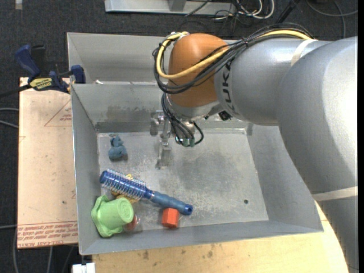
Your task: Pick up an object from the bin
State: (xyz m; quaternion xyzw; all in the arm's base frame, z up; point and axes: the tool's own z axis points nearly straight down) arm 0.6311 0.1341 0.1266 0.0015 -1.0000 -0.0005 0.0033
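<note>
My gripper (164,151) hangs below the arm's wrist over the bare floor in the back middle of the bin, with nothing seen in it. A small blue figure (117,149) lies to its left, near the back wall. Toward the front left lies a blue hairbrush (142,191), its handle pointing right. By the handle's end sits a small orange piece (169,217).
A light green cup (112,215) lies on its side in the front left corner, with a small yellow-orange thing (121,195) and a reddish bit (132,226) tucked by it. The arm covers the bin's right side.
</note>
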